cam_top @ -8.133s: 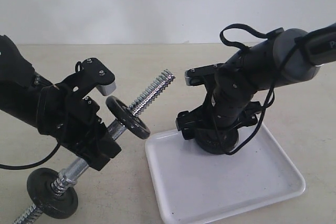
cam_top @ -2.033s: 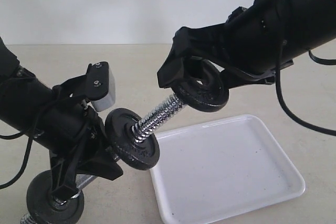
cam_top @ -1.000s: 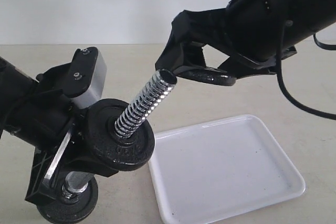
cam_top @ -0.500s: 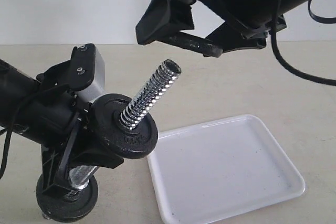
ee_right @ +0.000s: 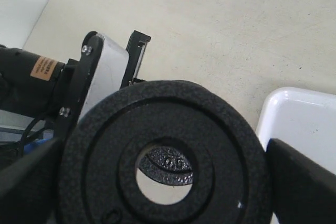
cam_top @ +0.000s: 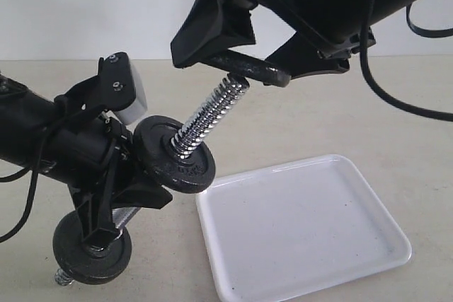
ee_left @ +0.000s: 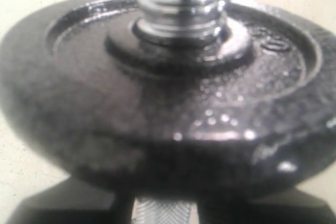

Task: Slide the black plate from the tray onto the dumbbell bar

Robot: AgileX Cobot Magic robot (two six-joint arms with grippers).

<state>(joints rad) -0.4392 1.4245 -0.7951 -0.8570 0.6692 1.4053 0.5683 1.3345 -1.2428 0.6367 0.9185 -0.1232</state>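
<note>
1 dumbbell bar (cam_top: 209, 114); 1 tray (cam_top: 297, 231); 3 black discs in all: 1 black plate (cam_top: 251, 70), plus 1 upper disc (cam_top: 159, 155) and 1 lower disc (cam_top: 78, 256) on the bar

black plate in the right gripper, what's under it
Below the black plate the dumbbell bar points its threaded end up at it. Through the plate's hole a disc on the bar shows. The plate's rim hides whether the tip touches.
</note>
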